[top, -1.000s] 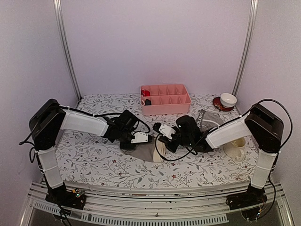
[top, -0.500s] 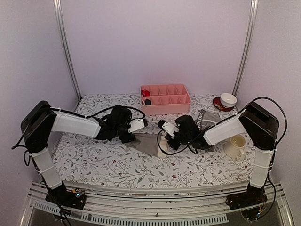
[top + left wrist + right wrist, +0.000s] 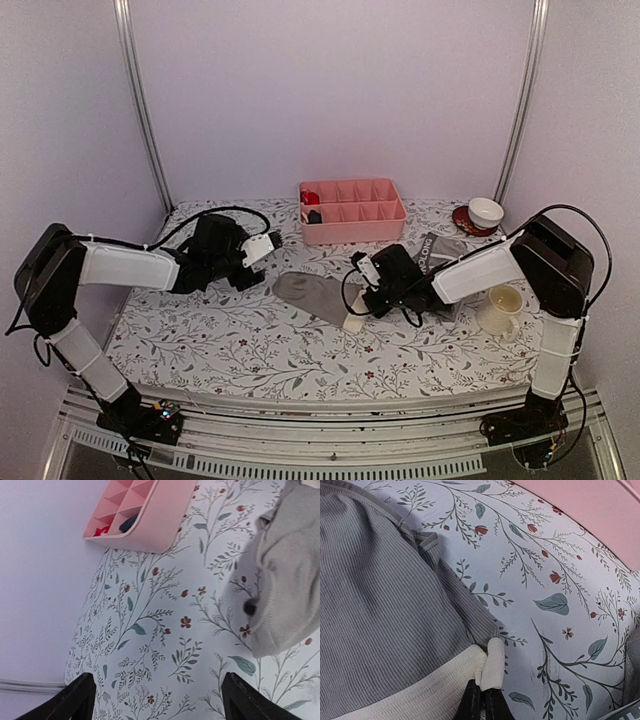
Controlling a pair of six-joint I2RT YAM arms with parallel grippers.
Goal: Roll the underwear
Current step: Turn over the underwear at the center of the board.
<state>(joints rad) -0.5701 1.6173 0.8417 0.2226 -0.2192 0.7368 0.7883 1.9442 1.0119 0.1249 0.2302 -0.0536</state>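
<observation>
The grey briefs point(image 3: 308, 292) lie flat in the middle of the table point(image 3: 200, 340), on its flowered cover. Their pale waistband point(image 3: 353, 320) is at the near-right end. The right gripper point(image 3: 360, 308) comes in from the right w/ fingers pressed together. They pinch only a small tip of that waistband, as the wrist view shows, and the rest of the cloth rests on the table. A black cable loop point(image 3: 343, 296) of the right arm hangs over the right end of the briefs and hides a bit of them in the top view.

The left gripper point(image 3: 262, 247) is to the left of the briefs and apart from them. Its fingers point(image 3: 80, 700) are spread wide w/ nothing btw. them. Its wrist view shows the flowered cover below and the edge of the briefs at the right side.

Other things around:
- The pink tray point(image 3: 352, 230) stands behind the briefs near the back wall, not touching them. It has a red item and a dark item in its left compartments.
- The boxer-briefs point(image 3: 445, 248) lie right of centre, behind the right arm. The arm passes in front and covers part of them, but the dark lettered waistband shows.
- A cream mug point(image 3: 503, 305) stands at the right, near the right arm.
- A white bowl point(image 3: 486, 210) sits on a red saucer point(image 3: 462, 222) in the back-right corner, well apart from both garments.
</observation>
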